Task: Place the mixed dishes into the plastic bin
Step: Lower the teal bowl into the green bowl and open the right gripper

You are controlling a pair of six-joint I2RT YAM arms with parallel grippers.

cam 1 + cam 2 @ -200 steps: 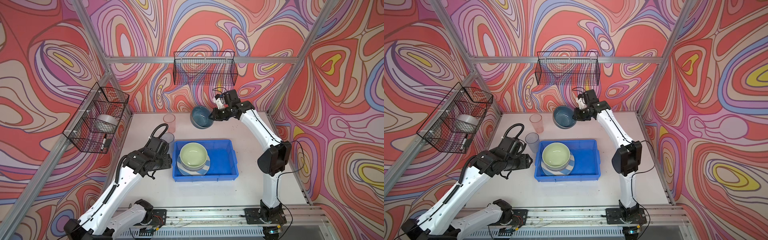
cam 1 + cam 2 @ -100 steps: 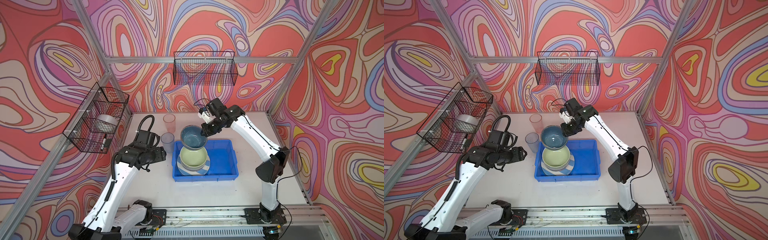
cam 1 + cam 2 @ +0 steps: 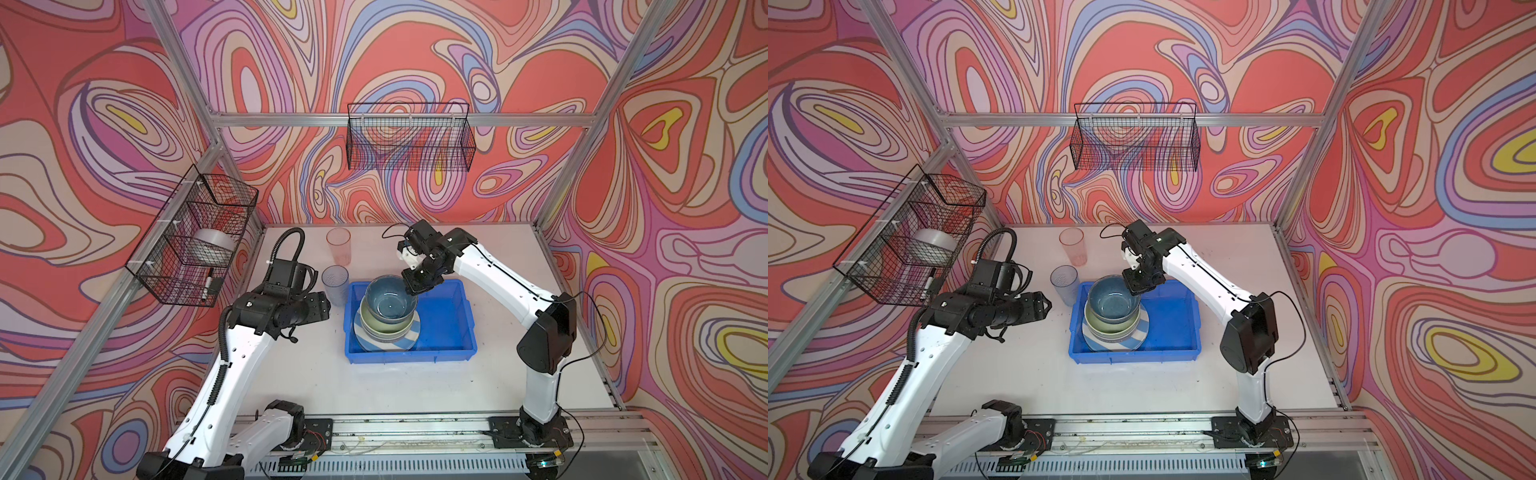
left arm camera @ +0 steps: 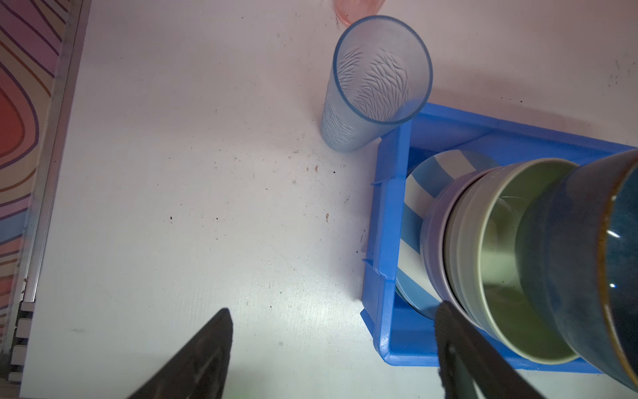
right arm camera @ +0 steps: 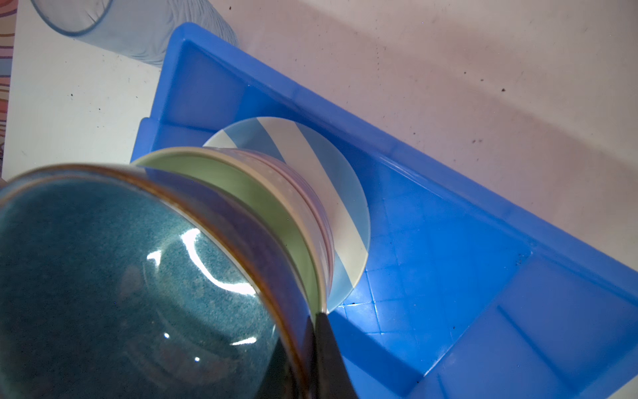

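Our right claw (image 3: 417,284) is pinched on the far right rim of the dark blue-grey bowl (image 3: 388,301), which sits in the mouth of the pale green bowl (image 3: 371,323); we cannot tell whether it rests fully there. That stack stands on a striped plate (image 3: 409,340) in the left half of the blue bin (image 3: 453,332), at the middle of the white tabletop (image 3: 478,386). Our left claw (image 4: 335,307) hangs spread wide over the table just left of the bin, gripping nothing. We see a bluish tumbler (image 3: 335,284) upright at the bin's far left corner and a pinkish tumbler (image 3: 338,247) beyond it. In the left wrist view the tabletop shows dark specks and faint scuffs. Swirl-printed walls (image 3: 415,50) of red, pink, purple and cream close in three sides, edged by an aluminium frame (image 3: 291,119). The far wire basket (image 3: 409,137) hangs on the far wall; the left wire basket (image 3: 178,266) holds a white roll (image 3: 212,245).
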